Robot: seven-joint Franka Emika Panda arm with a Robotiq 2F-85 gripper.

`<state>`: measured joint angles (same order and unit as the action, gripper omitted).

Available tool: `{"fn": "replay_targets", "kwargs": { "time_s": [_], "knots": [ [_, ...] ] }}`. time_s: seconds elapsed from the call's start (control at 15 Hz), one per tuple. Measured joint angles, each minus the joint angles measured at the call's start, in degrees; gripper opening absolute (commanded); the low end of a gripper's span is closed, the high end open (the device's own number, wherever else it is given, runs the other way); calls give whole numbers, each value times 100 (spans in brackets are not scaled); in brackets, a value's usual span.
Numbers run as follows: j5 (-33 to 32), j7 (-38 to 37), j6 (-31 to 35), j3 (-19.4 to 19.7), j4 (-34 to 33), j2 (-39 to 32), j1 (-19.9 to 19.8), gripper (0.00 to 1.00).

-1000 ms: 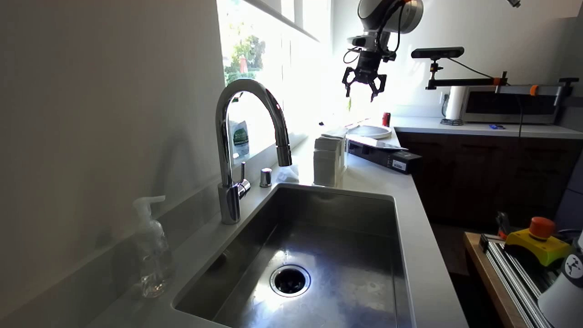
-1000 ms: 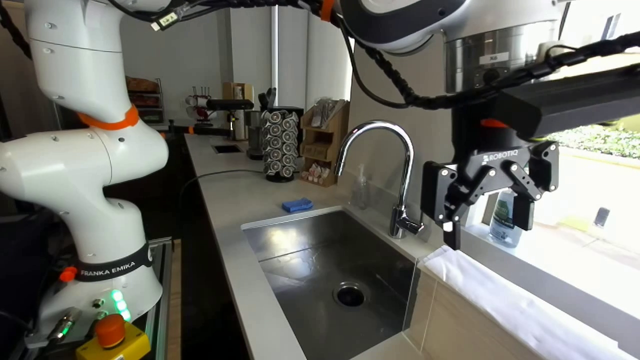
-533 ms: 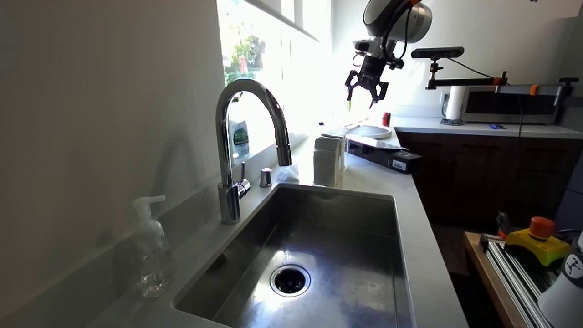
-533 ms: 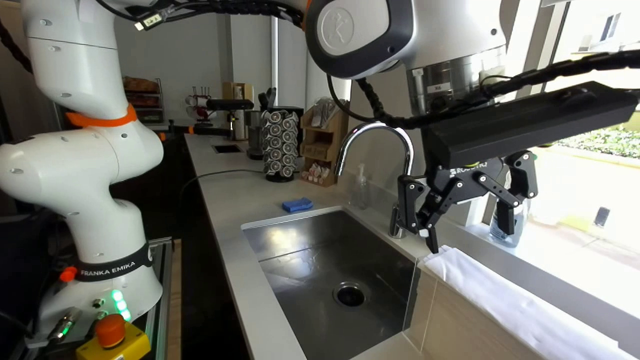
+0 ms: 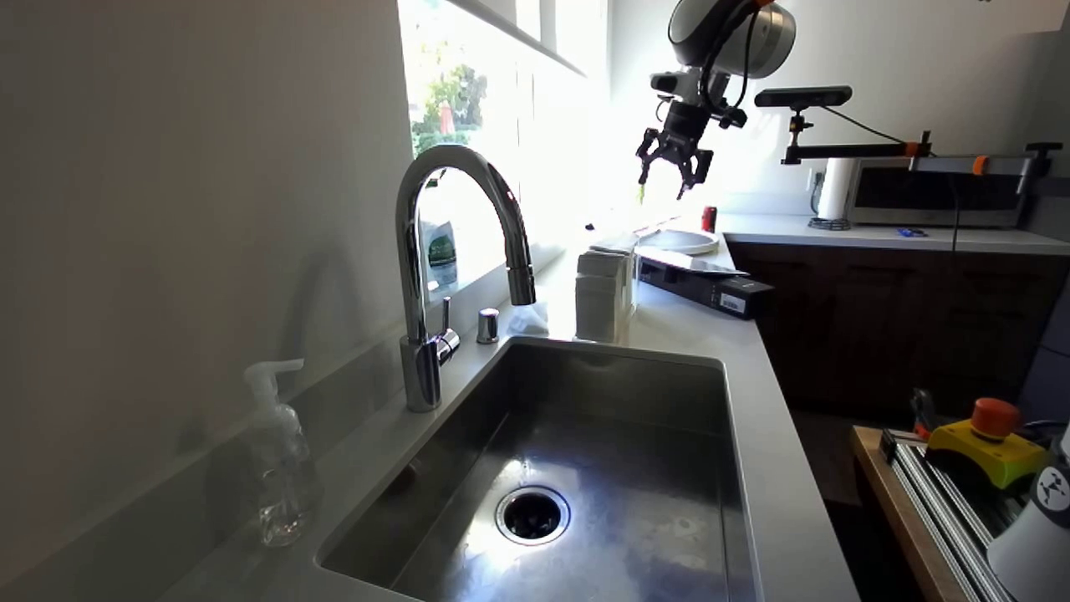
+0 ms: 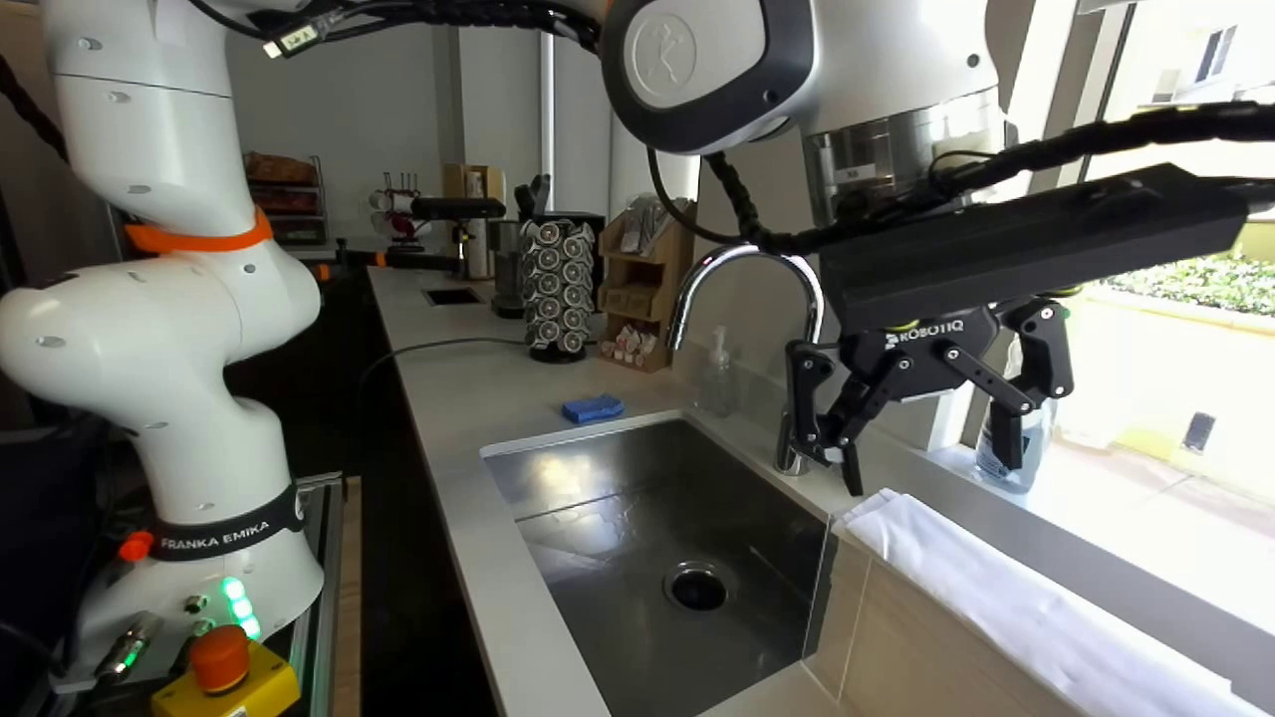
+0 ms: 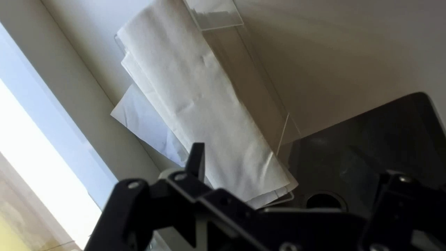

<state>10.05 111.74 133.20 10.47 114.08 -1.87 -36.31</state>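
In an exterior view, the spread, empty gripper (image 6: 930, 464) has been shifted toward frame centre; lower-right white sheets (image 6: 1046, 627) are left ungrasped.

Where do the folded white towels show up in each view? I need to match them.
In an exterior view: white towels near the centre, past the sink.
In an exterior view: white towels at lower right.
In the wrist view: white towels slanting from the top through the middle.
Shared landmark: sink drain in all three.

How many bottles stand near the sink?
2: a pump bottle beside the faucet and a labelled bottle on the windowsill, in an exterior view partly behind the gripper. Others may be hidden.
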Motion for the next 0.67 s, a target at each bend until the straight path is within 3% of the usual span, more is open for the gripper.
{"fn": "replay_targets", "kwargs": {
  "time_s": [0.33,0.67],
  "knots": [
    [-2,-1603,-15,465,-34,-20,475,100],
    [35,-3016,-79,785,-230,-134,702,100]
  ]
}}
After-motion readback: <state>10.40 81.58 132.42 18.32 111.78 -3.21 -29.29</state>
